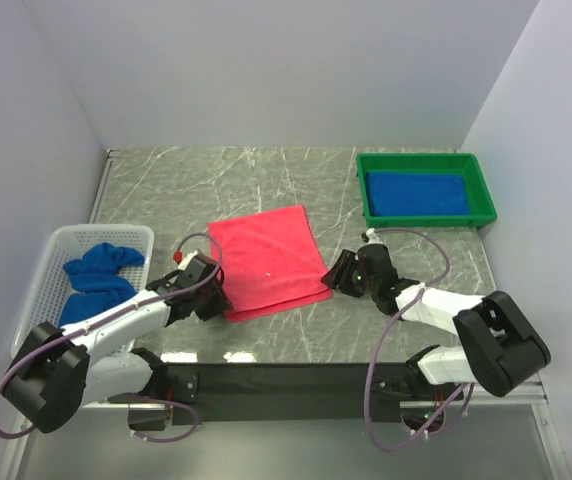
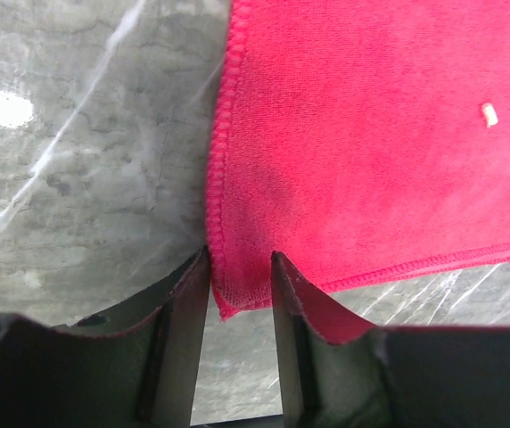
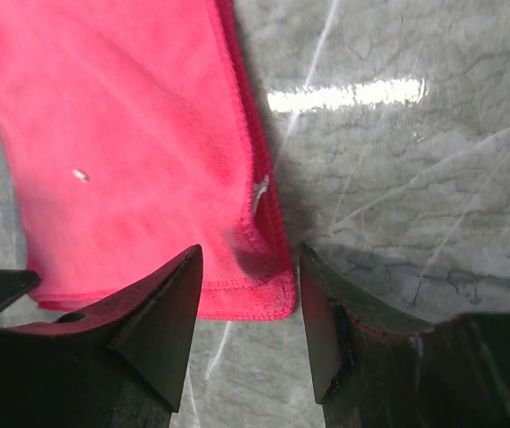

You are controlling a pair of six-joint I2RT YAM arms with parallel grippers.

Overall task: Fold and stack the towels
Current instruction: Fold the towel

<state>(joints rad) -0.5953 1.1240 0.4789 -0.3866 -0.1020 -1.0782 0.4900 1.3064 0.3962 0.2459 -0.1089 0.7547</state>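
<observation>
A red towel [image 1: 266, 260] lies flat on the marble table, with two layers showing at its near edge. My left gripper [image 1: 211, 292] is at the towel's near-left corner. In the left wrist view its jaws [image 2: 240, 259] are open, astride that corner of the red towel [image 2: 371, 134], low on the table. My right gripper [image 1: 342, 272] is at the near-right corner. In the right wrist view its jaws [image 3: 250, 254] are open wider, with the corner of the red towel [image 3: 130, 134] between them. A folded blue towel [image 1: 418, 195] lies in the green tray [image 1: 425, 160].
A white basket [image 1: 46, 262] at the left holds a crumpled blue towel [image 1: 98, 277]. The green tray stands at the back right. White walls close in the table on three sides. A black strip [image 1: 266, 380] runs along the near edge.
</observation>
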